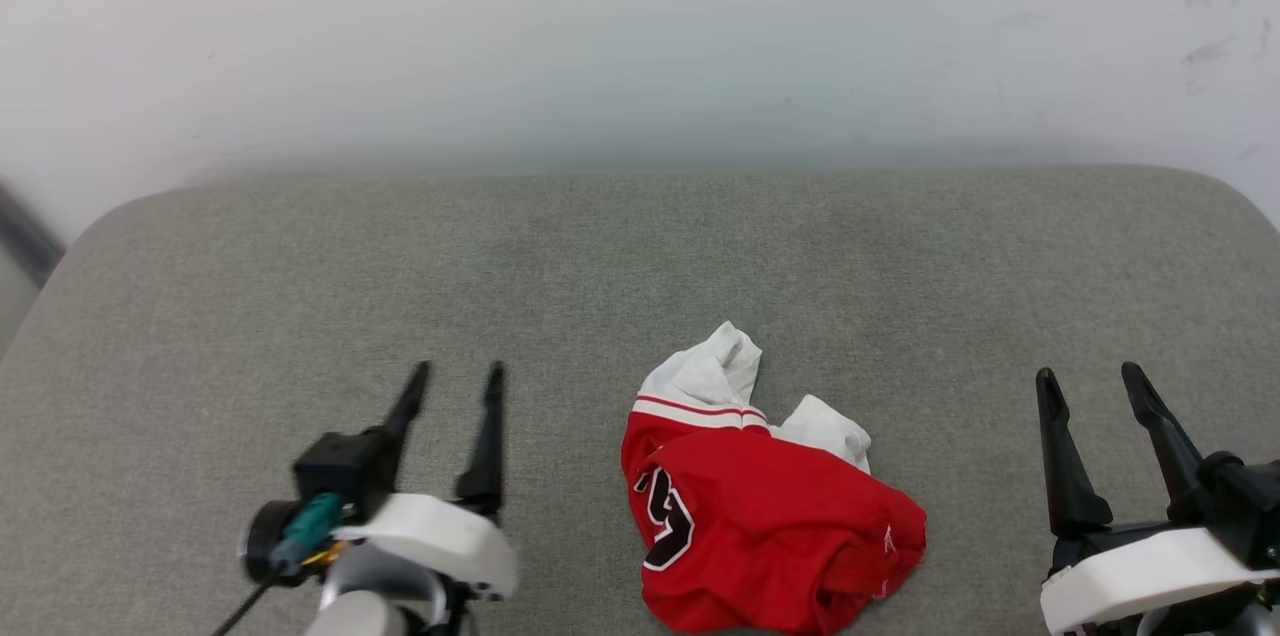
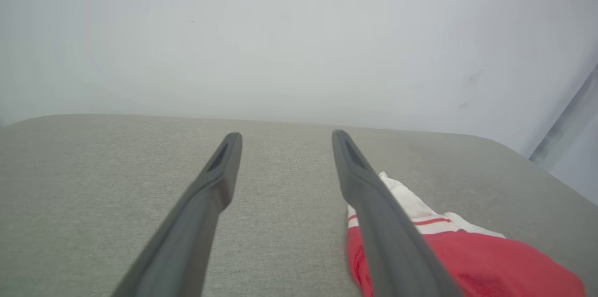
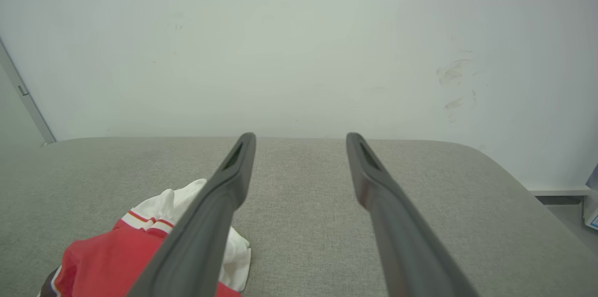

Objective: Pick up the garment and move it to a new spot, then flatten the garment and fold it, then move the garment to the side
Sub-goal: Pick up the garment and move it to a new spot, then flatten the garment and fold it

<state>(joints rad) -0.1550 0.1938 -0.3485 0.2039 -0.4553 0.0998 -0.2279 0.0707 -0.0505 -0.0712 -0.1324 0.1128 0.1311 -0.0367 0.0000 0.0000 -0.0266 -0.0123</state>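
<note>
Fingers of my left gripper (image 1: 458, 371) stand spread wide with nothing between them, pointing away from me over the grey cushioned surface (image 1: 640, 256) at the lower left of the head view. Those of my right gripper (image 1: 1088, 372) are spread just as wide and just as empty at the lower right. Between my two grippers, apart from both, the garment (image 1: 760, 516) lies in a crumpled heap on the near part of the surface. Its red body is bunched up, white sleeve fabric with red-and-white striped trim pokes out on the far side, and black white-outlined lettering shows on its left part. From my left wrist it sits low to the right, partly behind one finger; from my right wrist it sits low to the left, likewise partly hidden. A pale wall (image 1: 640, 36) rises behind the surface.
</note>
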